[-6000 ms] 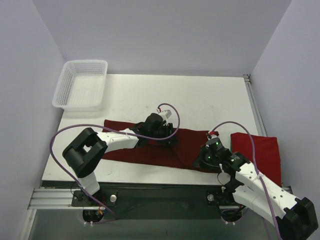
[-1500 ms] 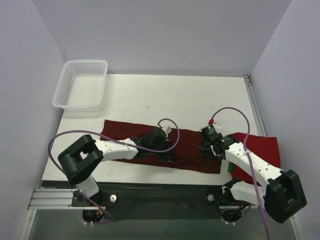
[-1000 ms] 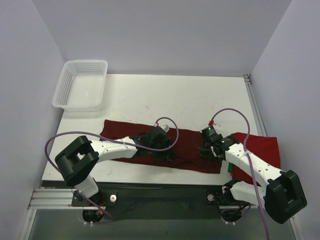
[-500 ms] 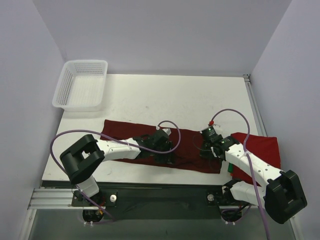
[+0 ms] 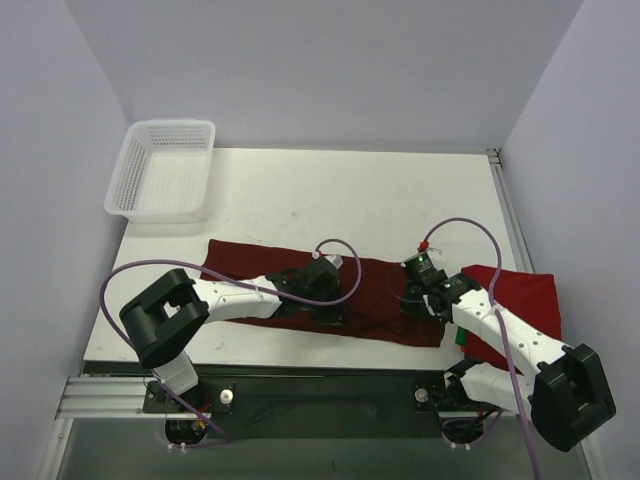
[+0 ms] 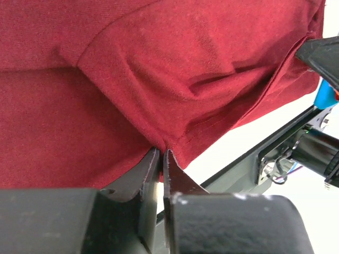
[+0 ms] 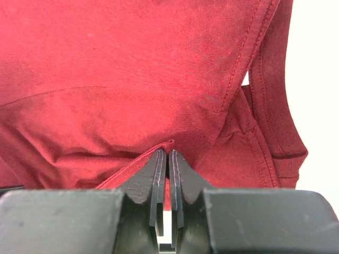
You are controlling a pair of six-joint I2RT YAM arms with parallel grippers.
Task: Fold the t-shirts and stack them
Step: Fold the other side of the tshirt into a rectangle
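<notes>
HOLD: left hand [image 6: 160, 151] is pinching a raised pleat of the dark maroon t-shirt [image 5: 375, 297], right hand [image 7: 168, 153] is nipping its right end, both closed on cloth, probably to fold it | WHERE: shirt is lying along the table's [image 5: 350, 190] near edge | ROOM: bare tabletop is stretching behind it; red t-shirt [image 5: 525, 295] is sitting just beside on the right, basket [image 5: 165, 124] at the far left.

Robot lab test cell: bare white surface [image 5: 400, 190] boxed in by plain pale walls [image 5: 330, 70], aluminium rail [image 5: 100, 398] at near edge, two cabled robot arms [image 5: 240, 292] bolted on.
</notes>
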